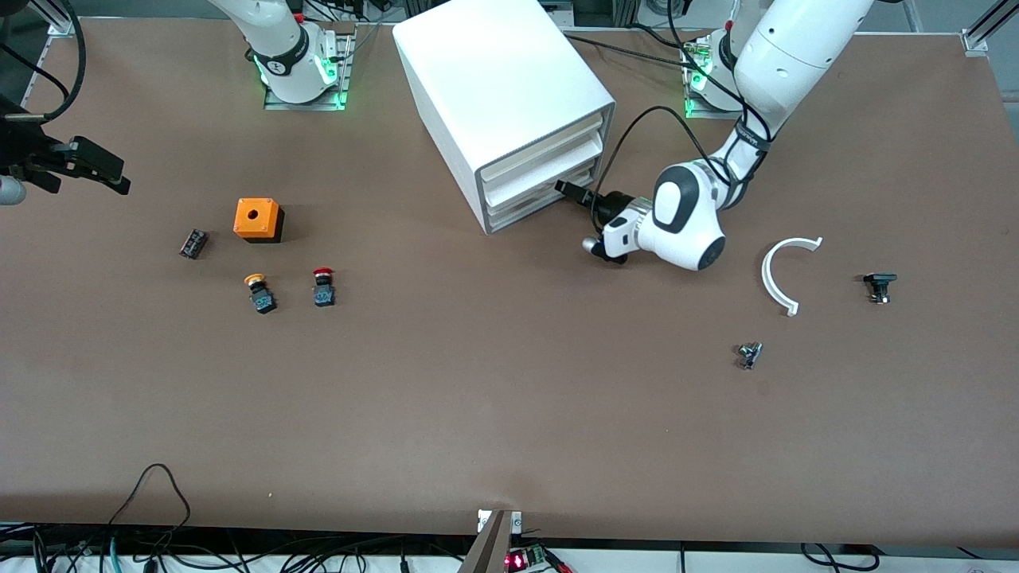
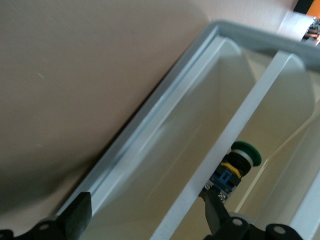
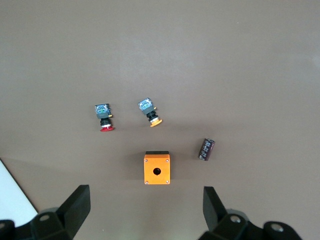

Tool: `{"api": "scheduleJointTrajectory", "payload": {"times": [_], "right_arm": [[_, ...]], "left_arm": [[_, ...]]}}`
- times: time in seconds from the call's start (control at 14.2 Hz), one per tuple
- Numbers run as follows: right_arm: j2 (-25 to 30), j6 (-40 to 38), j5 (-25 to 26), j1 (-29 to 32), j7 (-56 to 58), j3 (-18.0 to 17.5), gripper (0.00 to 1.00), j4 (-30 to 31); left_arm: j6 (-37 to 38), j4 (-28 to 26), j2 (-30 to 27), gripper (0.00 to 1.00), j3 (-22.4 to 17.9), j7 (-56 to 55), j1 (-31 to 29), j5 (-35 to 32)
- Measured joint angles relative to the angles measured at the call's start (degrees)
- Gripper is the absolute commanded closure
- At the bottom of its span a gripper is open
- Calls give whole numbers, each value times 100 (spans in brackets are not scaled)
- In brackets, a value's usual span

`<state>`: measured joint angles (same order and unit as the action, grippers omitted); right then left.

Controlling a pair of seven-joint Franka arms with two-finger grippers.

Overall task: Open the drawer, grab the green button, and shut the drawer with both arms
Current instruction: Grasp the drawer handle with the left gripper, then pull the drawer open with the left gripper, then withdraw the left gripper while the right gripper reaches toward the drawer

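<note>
Brown tabletop | left black two-finger gripper (image 1: pixel 571 191) spread wide at the white cabinet's second-lowest tray-like drawer (image 2: pixel 165 150), one finger inside by the green-capped button (image 2: pixel 235 167), partly hidden by a divider | right black gripper (image 3: pixel 145 210) released, waiting above the orange box (image 3: pixel 157 168) near the right arm's edge

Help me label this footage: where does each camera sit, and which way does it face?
Front view: high across the table, facing both arms' bases; left tool at the drawer.
Left wrist view: into the drawer at the button; open left tool shows.
Right wrist view: down at the orange box; open right tool shows.
Shared: the front view also shows that box.
</note>
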<state>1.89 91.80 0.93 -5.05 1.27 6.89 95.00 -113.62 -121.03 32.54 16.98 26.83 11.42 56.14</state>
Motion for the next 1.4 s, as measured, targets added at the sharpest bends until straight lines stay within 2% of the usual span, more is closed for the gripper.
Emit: {"api": "scheduleJointTrajectory", "payload": {"times": [0.14, 0.21, 0.28, 0.35, 0.42, 0.77, 1.05, 1.12, 1.19, 1.4], "right_arm": [[0, 1, 0, 0, 0, -4, 0, 0], [0, 2, 0, 0, 0, -5, 0, 0], [0, 4, 0, 0, 0, -6, 0, 0], [0, 5, 0, 0, 0, -7, 0, 0], [0, 6, 0, 0, 0, -10, 0, 0], [0, 13, 0, 0, 0, -12, 0, 0], [-8, 77, 0, 0, 0, -14, 0, 0], [-15, 99, 0, 0, 0, -14, 0, 0], [-24, 113, 0, 0, 0, -14, 0, 0], [-65, 131, 0, 4, 0, -14, 0, 0]], "left_arm": [[-7, -41, 0, 4, 128, 1, 0, 1], [-8, -52, -1, 13, 170, 1, 0, 1], [-9, -61, -1, 48, 190, 1, 0, 1], [-9, -77, -1, 94, 197, 1, 0, 3], [-9, -94, 0, 100, 199, 10, 0, 5], [10, -64, -85, 100, 199, 140, -59, 133], [-375, 188, -220, 100, -104, 522, -512, 138], [-388, 285, -231, 9, -179, 614, -618, 138], [-387, 393, -239, 0, -260, 692, -673, 137], [-786, 606, -254, 0, -446, 631, -705, 137]]}}
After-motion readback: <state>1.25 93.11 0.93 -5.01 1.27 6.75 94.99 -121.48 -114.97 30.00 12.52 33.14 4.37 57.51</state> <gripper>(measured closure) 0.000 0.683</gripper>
